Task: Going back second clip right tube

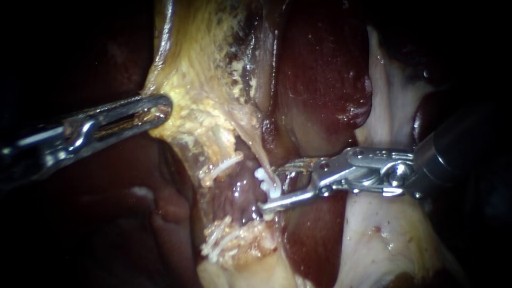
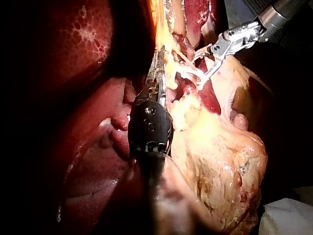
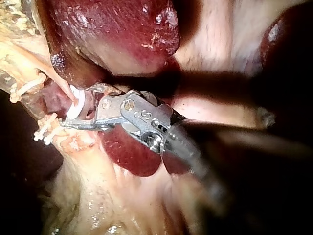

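Note:
A white clip [image 1: 265,178] sits on the thin right tube [image 1: 257,146] beside the dissected yellow tissue. My right instrument [image 1: 270,188] comes in from the right. Its jaws stand open, with a gap between them, and the clip lies at their tips. The right wrist view shows the same clip [image 3: 76,105] curved across the tube, just ahead of the right instrument [image 3: 77,107]. My left instrument [image 1: 160,108] is shut on the edge of the yellow fatty tissue [image 1: 186,80] and holds it taut. The left instrument [image 2: 157,68] grips that tissue in the left wrist view too.
Three ridged white clips [image 1: 221,165] [image 1: 218,240] cross the left tube, one above and two below a raw gap. Dark red liver [image 1: 325,69] lies behind the right instrument's jaws. Pale tissue [image 1: 389,101] lies to its right and below the shaft.

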